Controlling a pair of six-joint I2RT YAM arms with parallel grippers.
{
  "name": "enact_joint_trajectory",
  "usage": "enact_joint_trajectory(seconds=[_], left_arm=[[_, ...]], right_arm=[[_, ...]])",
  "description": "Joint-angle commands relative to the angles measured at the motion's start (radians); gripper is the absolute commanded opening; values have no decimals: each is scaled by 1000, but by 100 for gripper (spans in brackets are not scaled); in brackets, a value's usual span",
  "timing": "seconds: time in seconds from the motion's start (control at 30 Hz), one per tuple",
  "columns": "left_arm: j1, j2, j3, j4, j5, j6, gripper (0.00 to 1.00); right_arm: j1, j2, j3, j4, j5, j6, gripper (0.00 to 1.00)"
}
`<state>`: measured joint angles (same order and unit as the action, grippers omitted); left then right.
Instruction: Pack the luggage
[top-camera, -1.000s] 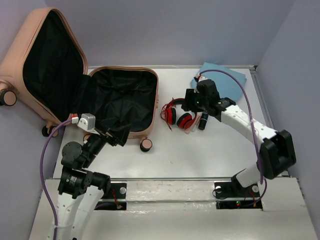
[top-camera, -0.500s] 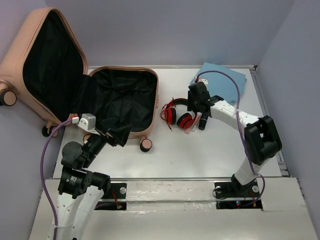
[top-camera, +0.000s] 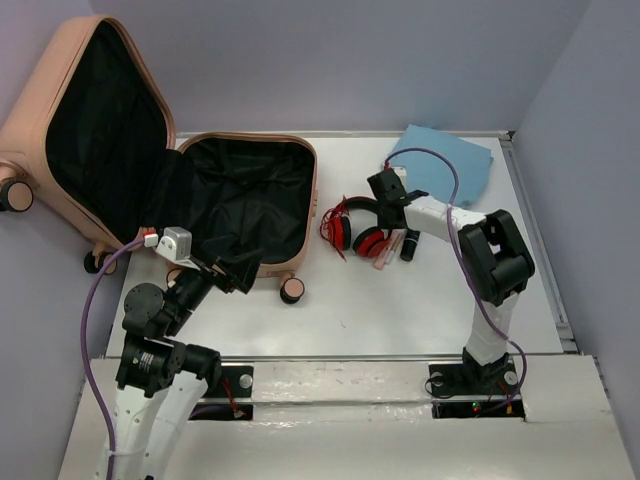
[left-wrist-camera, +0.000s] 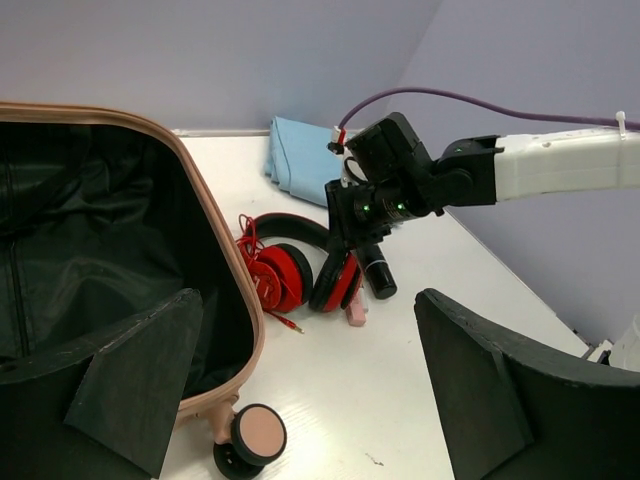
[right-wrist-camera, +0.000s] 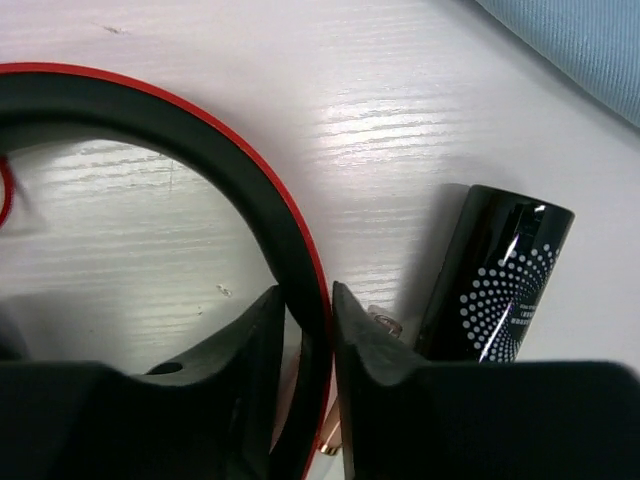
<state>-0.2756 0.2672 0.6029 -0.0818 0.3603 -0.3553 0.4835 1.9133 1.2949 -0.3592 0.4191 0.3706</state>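
Note:
The luggage, a peach-pink hard-shell suitcase, lies open at the left with its lid leaning back and its black lining showing; its rim also shows in the left wrist view. Red and black headphones lie on the table to its right. My right gripper is shut on the headphones' headband, and the fingertips pinch the band from both sides. My left gripper is open and empty at the suitcase's near right corner, with its jaws wide apart.
A black cylinder with a white dot pattern lies just right of the headphones, beside a small pink item. A folded blue cloth lies at the back right. A caster wheel sits under my left gripper.
My right gripper has moved left and down onto the headband, and the right arm's elbow has swung inward. The left arm has not moved.

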Motion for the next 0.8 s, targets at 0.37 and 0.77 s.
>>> enact_joint_trajectory(seconds=[0.37,0.77], left_arm=[[-2,12,9,28,31,-5,99],[-1,1,11,28,23,-7,99]], right_arm=[[-3,-247,50,42,6,48,7],[43,-375,188,75,-177,103,7]])
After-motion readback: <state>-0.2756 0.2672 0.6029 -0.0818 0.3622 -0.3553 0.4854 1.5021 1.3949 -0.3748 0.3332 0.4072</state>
